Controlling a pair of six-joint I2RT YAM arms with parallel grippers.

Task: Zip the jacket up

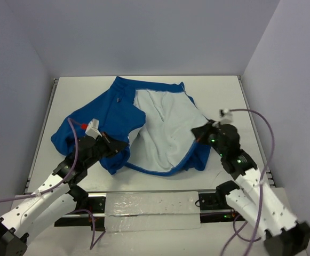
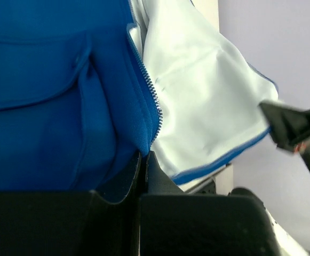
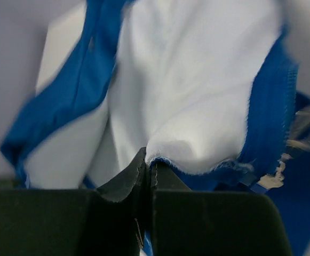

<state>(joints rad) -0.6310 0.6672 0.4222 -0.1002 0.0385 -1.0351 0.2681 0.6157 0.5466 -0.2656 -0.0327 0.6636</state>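
Note:
The royal-blue jacket (image 1: 104, 120) lies open on the table, its white lining (image 1: 165, 128) facing up. My left gripper (image 1: 124, 148) is shut on the jacket's left front edge; in the left wrist view (image 2: 144, 156) the blue fabric with the zipper teeth (image 2: 150, 88) is pinched between the fingers. My right gripper (image 1: 196, 133) is shut on the right front edge; in the right wrist view (image 3: 148, 160) the blue hem and white lining (image 3: 197, 80) are pinched between the fingers. The zipper slider does not show.
The white table (image 1: 224, 90) is walled in by grey panels on three sides. A transparent strip (image 1: 152, 205) lies at the near edge between the arm bases. The right arm shows as a dark shape in the left wrist view (image 2: 299, 128).

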